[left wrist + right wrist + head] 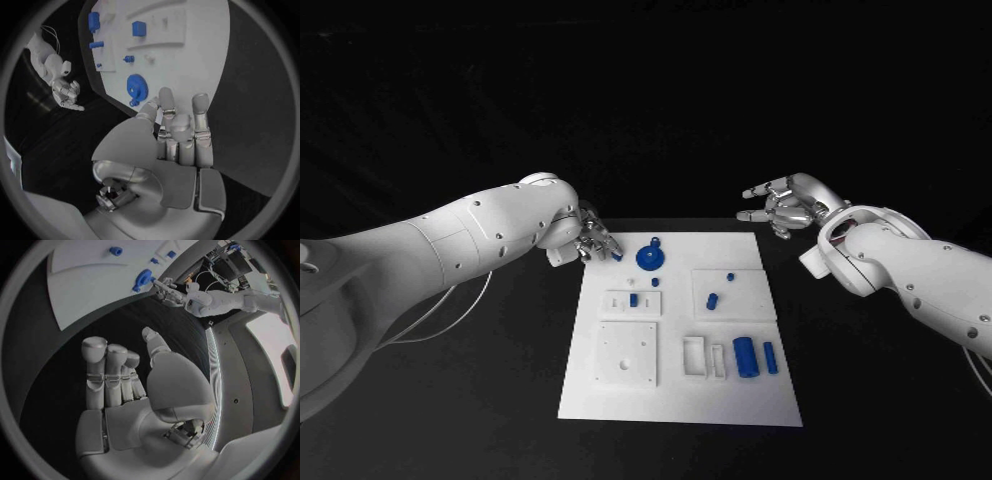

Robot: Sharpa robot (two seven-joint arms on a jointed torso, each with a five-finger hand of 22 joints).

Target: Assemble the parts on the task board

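Two hands over a black counter [444,400], dark surround. White task board [682,400] sits centre frame, lower half. Blue gear [651,258] at the board's upper-left area; small blue parts [711,299] mid-board, two blue cylinders [746,357] lower right beside white blocks. Left hand [596,241] at the board's upper-left corner, just beside the gear, fingers [200,107] closed on a small blue part. Right hand [783,204] upper right, off the board's far corner, fingers [95,352] loosely apart, nothing in them.

The head camera looks down at a slant on the task board [678,340]. Each wrist camera sits close behind its own hand, facing the board. All three views share the blue gear [649,258] at the board's far edge.
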